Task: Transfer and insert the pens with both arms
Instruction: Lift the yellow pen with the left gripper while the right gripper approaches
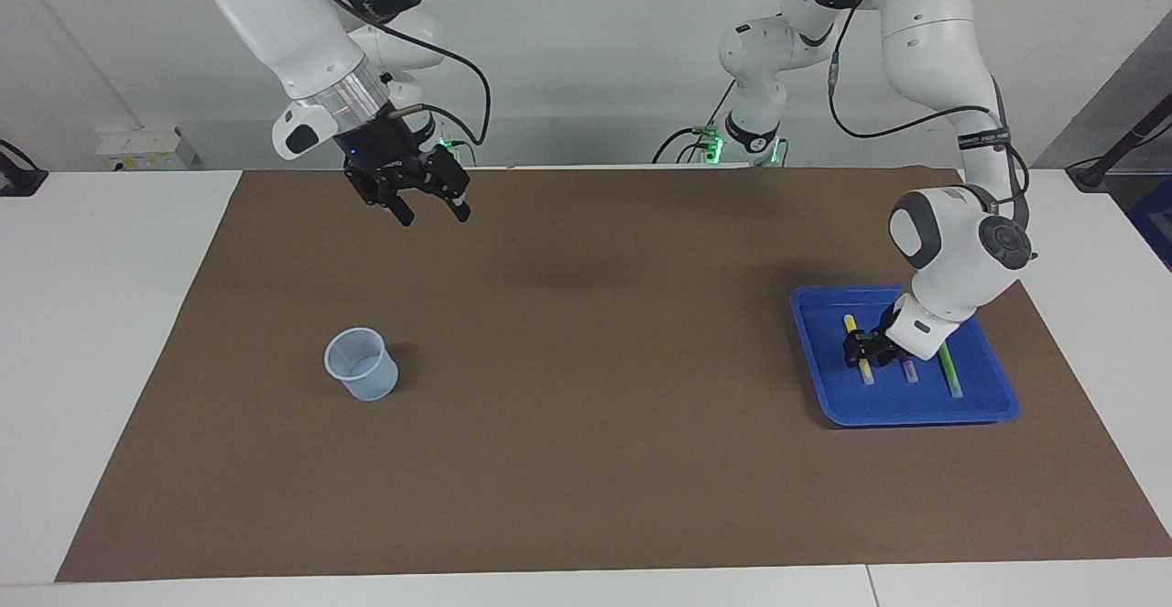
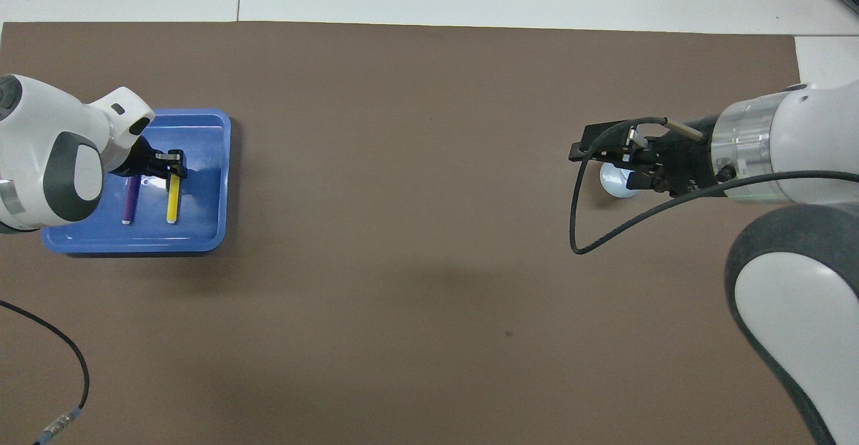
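The yellow pen (image 1: 851, 328) (image 2: 172, 203), the purple pen (image 1: 908, 369) (image 2: 128, 203) and the green pen (image 1: 949, 371) lie side by side in a blue tray (image 1: 916, 415) (image 2: 201, 243) at the left arm's end of the table. My left gripper (image 1: 861, 351) (image 2: 171, 166) is down in the tray, its fingers closing around the yellow pen, which still rests on the tray floor. In the overhead view the left arm hides the green pen. My right gripper (image 1: 426, 206) (image 2: 582, 144) is open and empty, high over the mat.
A translucent pale-blue cup (image 1: 362, 364) (image 2: 617, 184) stands upright on the brown mat (image 1: 586, 406) at the right arm's end. In the overhead view the raised right gripper partly covers it. White table borders the mat.
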Tool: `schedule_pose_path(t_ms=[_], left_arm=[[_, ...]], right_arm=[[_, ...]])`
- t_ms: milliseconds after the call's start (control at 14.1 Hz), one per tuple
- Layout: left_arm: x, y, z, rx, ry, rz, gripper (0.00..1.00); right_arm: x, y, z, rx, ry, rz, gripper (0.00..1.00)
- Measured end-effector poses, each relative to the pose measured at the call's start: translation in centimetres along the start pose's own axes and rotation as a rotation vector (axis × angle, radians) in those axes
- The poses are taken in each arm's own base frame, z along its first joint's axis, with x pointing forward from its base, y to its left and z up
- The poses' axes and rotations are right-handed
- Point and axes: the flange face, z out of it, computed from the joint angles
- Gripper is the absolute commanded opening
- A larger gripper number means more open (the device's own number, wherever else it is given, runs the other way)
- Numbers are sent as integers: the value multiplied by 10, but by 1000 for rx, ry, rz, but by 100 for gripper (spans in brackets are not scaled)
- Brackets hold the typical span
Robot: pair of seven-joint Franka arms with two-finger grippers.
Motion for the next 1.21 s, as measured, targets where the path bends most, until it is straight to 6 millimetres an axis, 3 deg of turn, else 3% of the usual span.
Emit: schedule_pose_path(t_ms=[213,712,1210], left_arm=[[0,0,-2,0,2,0,0],[-4,1,-5,-1,-28,2,0],[-8,16,-48,-126,-95,-102,0]], right_arm=[[-1,-1,1,5,-4,11,100],[-9,-24,8,100,-4,163,100],[-12,-33,19,173,-27,323,100]])
